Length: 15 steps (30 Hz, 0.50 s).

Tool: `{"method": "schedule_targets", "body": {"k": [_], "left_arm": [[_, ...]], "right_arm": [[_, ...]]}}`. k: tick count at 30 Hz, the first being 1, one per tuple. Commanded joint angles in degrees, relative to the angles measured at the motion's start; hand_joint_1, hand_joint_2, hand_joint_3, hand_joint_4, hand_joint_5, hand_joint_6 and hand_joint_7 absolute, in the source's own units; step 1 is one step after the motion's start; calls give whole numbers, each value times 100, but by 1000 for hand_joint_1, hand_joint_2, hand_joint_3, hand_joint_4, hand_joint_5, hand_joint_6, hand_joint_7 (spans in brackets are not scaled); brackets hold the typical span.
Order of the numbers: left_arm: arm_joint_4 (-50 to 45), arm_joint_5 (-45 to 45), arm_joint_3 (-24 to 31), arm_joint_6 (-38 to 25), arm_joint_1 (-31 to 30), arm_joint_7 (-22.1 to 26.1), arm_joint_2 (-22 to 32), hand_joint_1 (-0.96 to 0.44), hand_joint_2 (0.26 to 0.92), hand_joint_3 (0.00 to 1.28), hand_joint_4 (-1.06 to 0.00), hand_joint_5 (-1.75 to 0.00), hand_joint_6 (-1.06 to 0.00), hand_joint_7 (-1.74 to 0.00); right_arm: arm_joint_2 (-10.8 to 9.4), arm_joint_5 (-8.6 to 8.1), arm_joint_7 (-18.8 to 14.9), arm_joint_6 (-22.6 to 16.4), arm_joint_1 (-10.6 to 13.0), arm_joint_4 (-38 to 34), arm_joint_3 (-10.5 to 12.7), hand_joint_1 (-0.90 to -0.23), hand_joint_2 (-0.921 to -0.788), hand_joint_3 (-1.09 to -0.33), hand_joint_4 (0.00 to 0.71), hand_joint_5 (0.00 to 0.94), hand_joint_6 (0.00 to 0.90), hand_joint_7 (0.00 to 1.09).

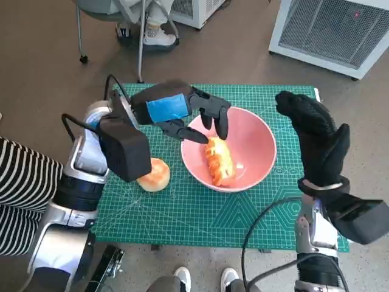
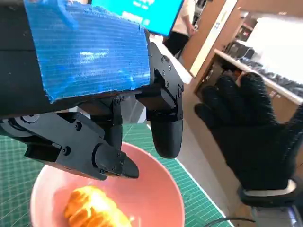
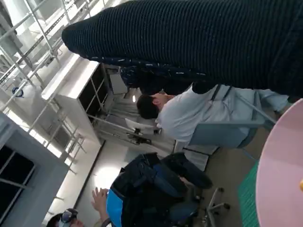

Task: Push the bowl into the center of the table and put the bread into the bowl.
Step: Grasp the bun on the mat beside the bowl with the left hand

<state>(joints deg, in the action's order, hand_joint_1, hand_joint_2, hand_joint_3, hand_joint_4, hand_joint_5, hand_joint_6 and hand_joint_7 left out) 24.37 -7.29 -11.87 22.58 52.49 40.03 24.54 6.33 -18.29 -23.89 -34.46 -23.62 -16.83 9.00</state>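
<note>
Nearest us, our left hand (image 2: 102, 118) hovered above the pink bowl (image 1: 255, 143), fingers (image 2: 166, 130) spread and holding nothing. One piece of bread (image 1: 219, 160) lay inside the bowl, which sat near the middle of the green mat (image 1: 194, 213) on the surface. A second bun (image 1: 155, 174) rested on the mat just beside the bowl. Our right hand (image 1: 316, 137) stood open and empty to the right of the bowl. We judged the placing step done; next called for lifting the left hand clear without nudging the bowl.
</note>
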Motion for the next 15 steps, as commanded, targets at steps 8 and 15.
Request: {"method": "schedule_targets", "body": {"k": [8,15], "left_arm": [[-1036,-12,207,-1088,-371,570,810,-179,697,37,-189,-158,-207,-261],[-1880,69,476,-1479,-857,673,1301,-332,664,7,-121,-11,-200,-78]], "right_arm": [[-75,68,225,60,198,99,28,-691,-921,-713,193,0,46,410],[-98,33,220,56,173,42,2,-691,-921,-713,194,1,48,411]]}}
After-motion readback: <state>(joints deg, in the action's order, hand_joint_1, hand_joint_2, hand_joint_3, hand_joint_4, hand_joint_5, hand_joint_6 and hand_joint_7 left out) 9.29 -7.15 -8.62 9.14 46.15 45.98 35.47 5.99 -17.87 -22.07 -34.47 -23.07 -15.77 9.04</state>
